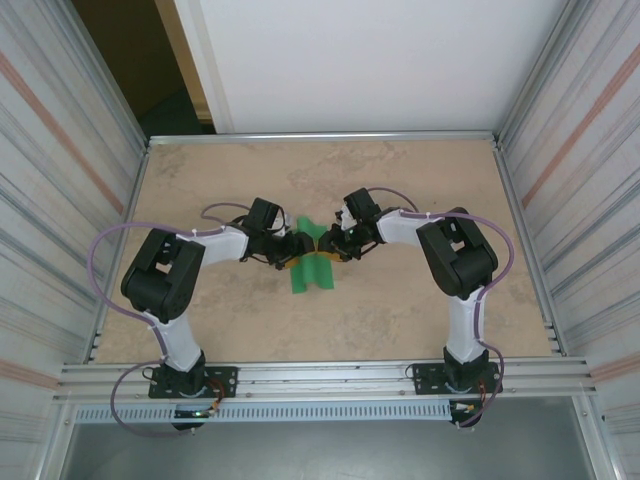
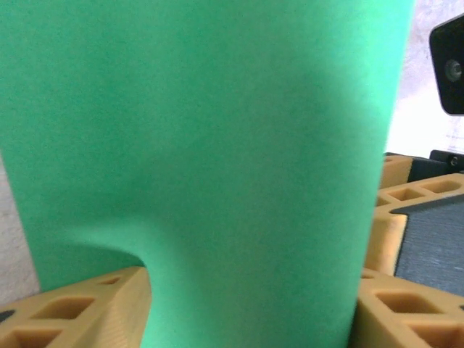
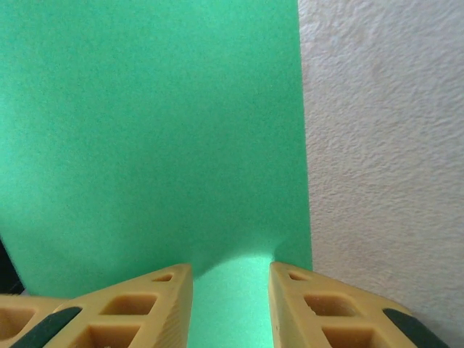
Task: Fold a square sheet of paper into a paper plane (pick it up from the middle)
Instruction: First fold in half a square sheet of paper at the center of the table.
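Beige mottled table (image 1: 400,310) between ribbed walls, both grippers (image 1: 292,252) (image 1: 328,246) pinching green paper (image 1: 312,272).

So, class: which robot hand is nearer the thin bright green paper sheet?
Neither is clearly nearer. The left hand meets the green paper sheet from its left side, the right hand from its right; both have paper between their fingers.

Green paper (image 1: 311,270), apparently folded, mid-table
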Robot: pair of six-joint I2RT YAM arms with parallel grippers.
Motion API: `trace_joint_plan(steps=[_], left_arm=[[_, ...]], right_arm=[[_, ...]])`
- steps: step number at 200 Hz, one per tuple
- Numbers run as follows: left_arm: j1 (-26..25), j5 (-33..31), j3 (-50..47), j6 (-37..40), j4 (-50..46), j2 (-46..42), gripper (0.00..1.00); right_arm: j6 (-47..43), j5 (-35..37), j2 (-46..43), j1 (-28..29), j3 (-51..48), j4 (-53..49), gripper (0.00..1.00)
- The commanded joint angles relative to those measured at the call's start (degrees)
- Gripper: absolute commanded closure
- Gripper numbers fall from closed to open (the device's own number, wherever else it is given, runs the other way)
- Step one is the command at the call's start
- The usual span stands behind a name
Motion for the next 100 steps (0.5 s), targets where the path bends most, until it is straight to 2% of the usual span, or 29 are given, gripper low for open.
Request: trace_joint_plan(steps=[1, 34, 65, 100], left_arm=[[-0.46, -3.19, -0.90, 1.80, -6.09, 1.88, 0.41], [-0.11, -2.83, -0.36, 3.51, -4.73, -0.07, 0.53], [1.14, -0.31, -0.78, 4.85, -1.83, -3.55, 0.66], [3.59, 6.12, -1.79, 3.82, 3.42, -10.00, 0.68]], right_arm=[[1.65, -0.04, 1.37, 0.66, -1.68, -1.11, 0.66], [1.93, 0.92, -2.01, -0.48, -3.05, 0.03, 0.65], [2.23, 3.09, -9.28, -3.18, -6.66, 2.63, 0.61], [3.55, 1.55, -19.49, -8.67, -13.24, 9.22, 0.50]])
